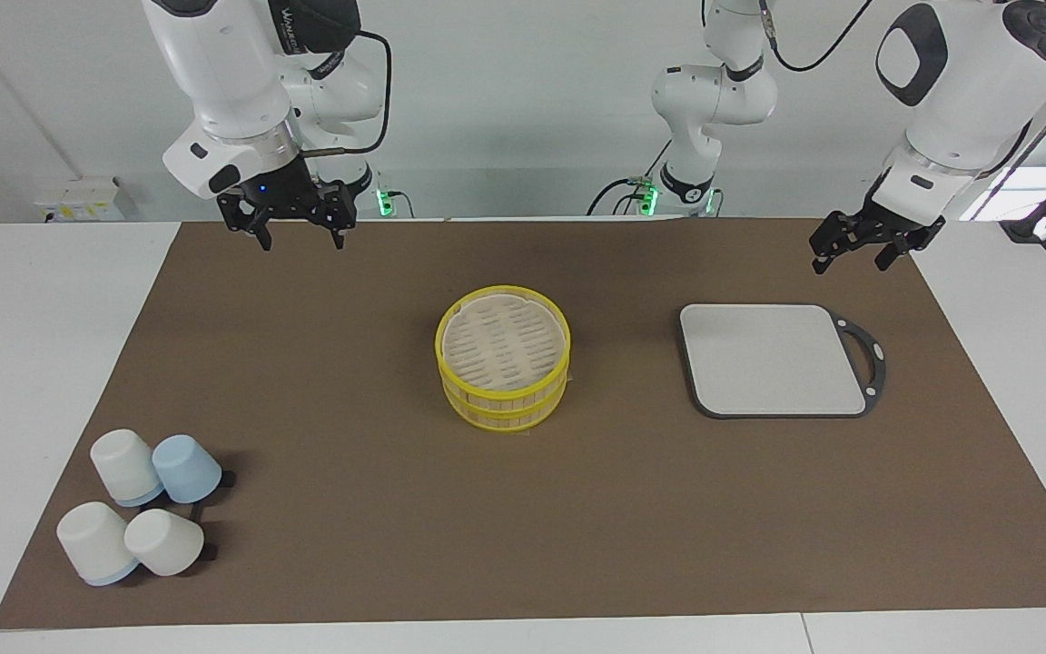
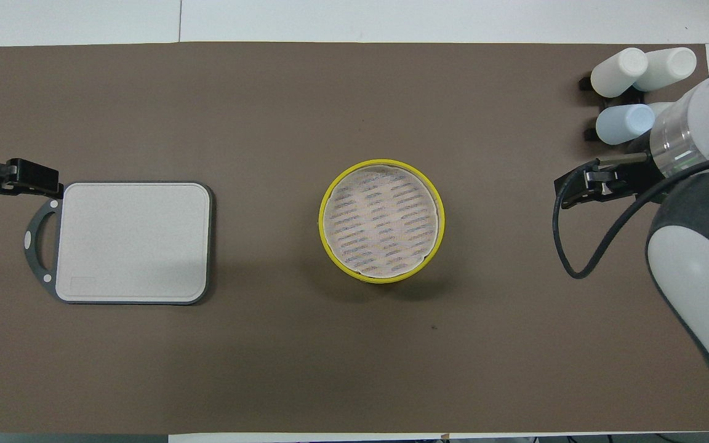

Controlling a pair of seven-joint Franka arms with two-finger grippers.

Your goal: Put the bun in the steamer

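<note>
Your steamer [image 1: 503, 368] stands lidded at mid-mat; the right hand [image 1: 298, 222] hangs open over the mat's right end, the left hand [image 1: 859, 243] open near the cutting board [image 1: 773, 359].

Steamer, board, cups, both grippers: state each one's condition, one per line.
steamer: upright at mat's middle, lid on, no bun in sight.
board: flat, bare, toward the left arm's end.
cups: four, clustered, rims down and tilted.
left gripper: raised beside the board, holding nothing.
right gripper: open, raised, holding nothing.
</note>
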